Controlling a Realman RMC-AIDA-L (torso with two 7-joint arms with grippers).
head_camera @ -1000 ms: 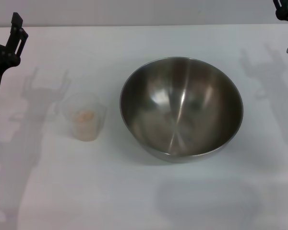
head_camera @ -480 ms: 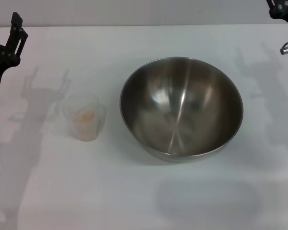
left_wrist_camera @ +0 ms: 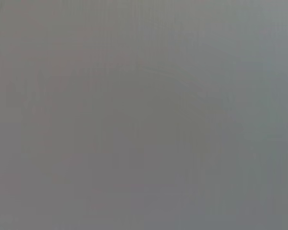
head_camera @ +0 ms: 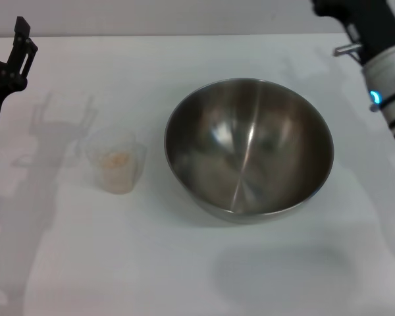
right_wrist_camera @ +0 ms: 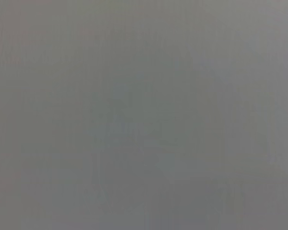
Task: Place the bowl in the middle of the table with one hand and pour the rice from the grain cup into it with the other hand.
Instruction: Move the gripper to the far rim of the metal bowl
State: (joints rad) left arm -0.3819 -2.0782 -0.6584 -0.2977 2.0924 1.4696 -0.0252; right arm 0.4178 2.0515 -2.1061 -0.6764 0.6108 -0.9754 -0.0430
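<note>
Head view: the bowl (head_camera: 249, 150) sits just right of the bench (head_camera: 184, 263) centre; the grain cup (head_camera: 116, 160), holding rice (head_camera: 115, 158), stands apart at its nine o'clock. Left arm (head_camera: 5, 72) waits at the bench's ten o'clock edge, right arm (head_camera: 375, 46) at two o'clock. Both arms' jaws are open.

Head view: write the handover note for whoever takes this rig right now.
Left gripper: parked at the table's far left edge, holding nothing.
Right arm: over the far right corner, beyond the bowl; its gripper is partly out of view.
Grain cup: upright left of the bowl, apart from it, rice inside.
Bowl: near the table's middle, no rice visible in it.
Left: confirm bowl position, grasp cup, pour.
</note>
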